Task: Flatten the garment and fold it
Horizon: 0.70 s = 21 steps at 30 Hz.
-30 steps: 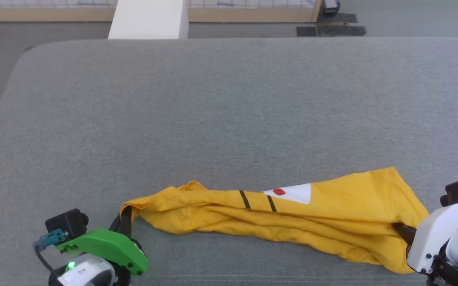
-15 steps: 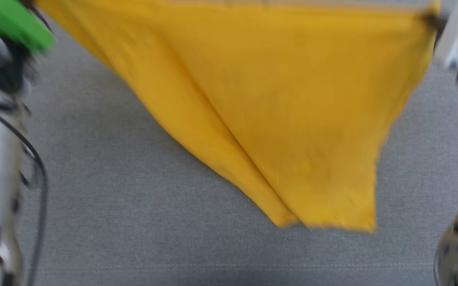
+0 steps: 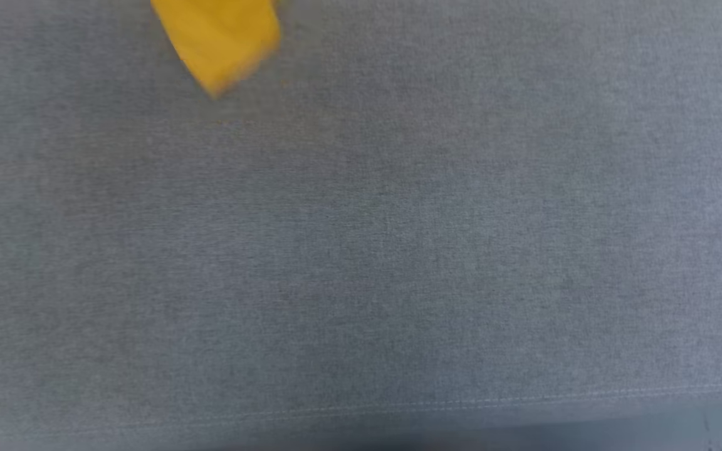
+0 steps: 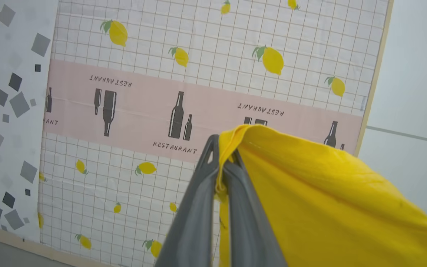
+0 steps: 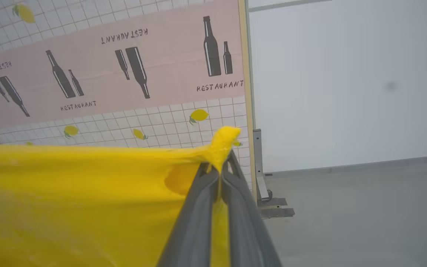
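The garment is a bright yellow shirt held up in the air between both arms. In the left wrist view my left gripper (image 4: 221,163) is shut on one edge of the garment (image 4: 328,207), which hangs off to the right. In the right wrist view my right gripper (image 5: 221,168) is shut on another edge, and the garment (image 5: 69,200) stretches taut to the left. In the head view a blurred lower tip of the garment (image 3: 220,37) dangles at the top left over the grey surface (image 3: 361,250).
The grey fabric surface has a seam near its front edge (image 3: 361,407). Behind stands a wall panel with lemons and bottle prints (image 4: 184,111), with a wooden post at its edge (image 5: 248,92) and grey floor (image 5: 365,207) beyond.
Both arms have lifted the garment off the surface, from bunched and lying flat to hanging high. The head view has shifted, so only the garment's lower tip remains in it.
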Motion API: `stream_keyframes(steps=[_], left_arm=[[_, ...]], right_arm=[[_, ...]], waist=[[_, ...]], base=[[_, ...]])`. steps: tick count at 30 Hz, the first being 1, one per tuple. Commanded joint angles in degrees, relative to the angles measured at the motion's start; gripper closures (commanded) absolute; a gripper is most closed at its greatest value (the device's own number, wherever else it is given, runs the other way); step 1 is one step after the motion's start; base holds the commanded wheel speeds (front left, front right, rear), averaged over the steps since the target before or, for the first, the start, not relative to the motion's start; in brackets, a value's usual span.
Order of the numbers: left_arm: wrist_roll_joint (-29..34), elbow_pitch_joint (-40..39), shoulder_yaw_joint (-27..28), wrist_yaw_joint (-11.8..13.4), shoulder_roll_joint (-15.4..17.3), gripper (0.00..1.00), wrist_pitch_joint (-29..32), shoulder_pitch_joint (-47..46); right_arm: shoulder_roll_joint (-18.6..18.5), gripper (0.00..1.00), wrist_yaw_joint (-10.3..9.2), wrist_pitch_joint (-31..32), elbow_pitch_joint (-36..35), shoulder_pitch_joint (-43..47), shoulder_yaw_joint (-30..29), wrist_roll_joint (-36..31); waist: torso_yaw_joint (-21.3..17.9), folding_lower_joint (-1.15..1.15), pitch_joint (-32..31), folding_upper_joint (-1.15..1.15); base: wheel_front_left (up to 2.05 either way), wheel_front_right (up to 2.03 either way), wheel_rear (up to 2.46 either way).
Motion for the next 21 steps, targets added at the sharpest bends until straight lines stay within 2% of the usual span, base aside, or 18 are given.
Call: stream_keyframes(steps=[1, 5, 11, 16, 21], left_arm=[[0.56, 0.45, 0.57, 0.43, 0.71, 1.0, -2.1, -2.12], [0.99, 0.68, 1.87, 0.44, 0.34, 1.0, -9.17, -5.07], [-0.38, 5.82, 1.83, -2.25, -0.57, 1.0, -12.46, -3.73], [-2.86, 9.22, 2.17, -5.06, -2.3, 1.0, -14.58, 0.95], [-5.07, 11.19, 2.48, -8.4, -3.57, 1.0, -16.99, 7.47]], right_arm=[[-0.35, 1.0, 0.17, -2.71, 1.19, -1.99, -0.65, -0.1], [-0.35, 1.0, 0.17, -9.56, 4.84, -5.78, -2.02, -1.19], [-0.34, 1.0, 0.17, -13.83, 11.27, -6.68, -2.82, -1.07], [-0.34, 1.0, 0.17, -16.36, 15.53, -3.79, -2.84, 0.36], [-0.34, 1.0, 0.17, -19.12, 16.92, 2.66, -2.04, 2.76]], waist=[[-1.16, -0.01, 1.8, 0.0], [-0.99, -0.01, 3.27, 0.0], [-0.19, -0.01, 5.95, 0.0], [1.3, -0.01, 7.21, 0.0], [2.93, -0.01, 5.37, 0.0]], base=[[0.0, 0.0, 0.0], [0.0, 0.0, 0.0], [0.0, 0.0, 0.0], [0.0, 0.0, 0.0], [0.0, 0.0, 0.0]])
